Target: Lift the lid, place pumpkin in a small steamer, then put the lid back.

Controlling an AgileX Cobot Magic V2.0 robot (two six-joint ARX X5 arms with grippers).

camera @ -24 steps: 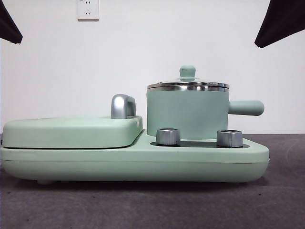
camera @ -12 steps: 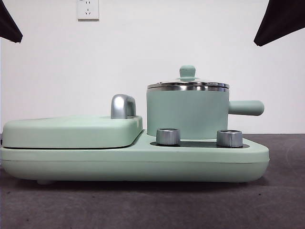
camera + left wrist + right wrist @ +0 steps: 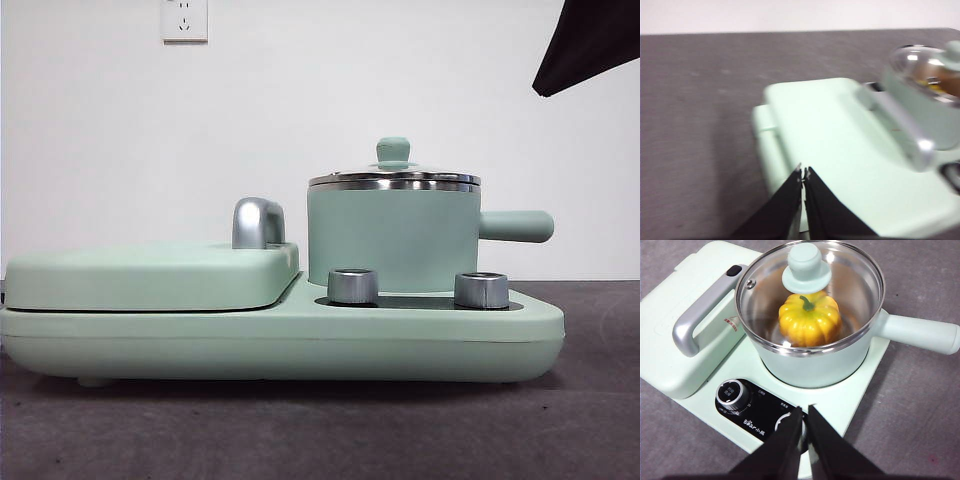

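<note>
The pumpkin (image 3: 809, 320) sits inside the small steamer (image 3: 815, 360) with the lid (image 3: 807, 270) back on, so nothing seems left. Both the left gripper (image 3: 803, 173) and right gripper (image 3: 805, 412) hang clear, fingers clenched on nothing.

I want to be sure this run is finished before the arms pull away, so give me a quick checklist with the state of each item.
1. pumpkin inside the small steamer: ok.
2. lid seated on the steamer's rim: ok, it looks level in the front view.
3. right pincer off the lid, holding nothing: ok.
4. left pincer holding nothing, above the griddle cover: ok.
5. Steamer seated on its base: ok.
</note>
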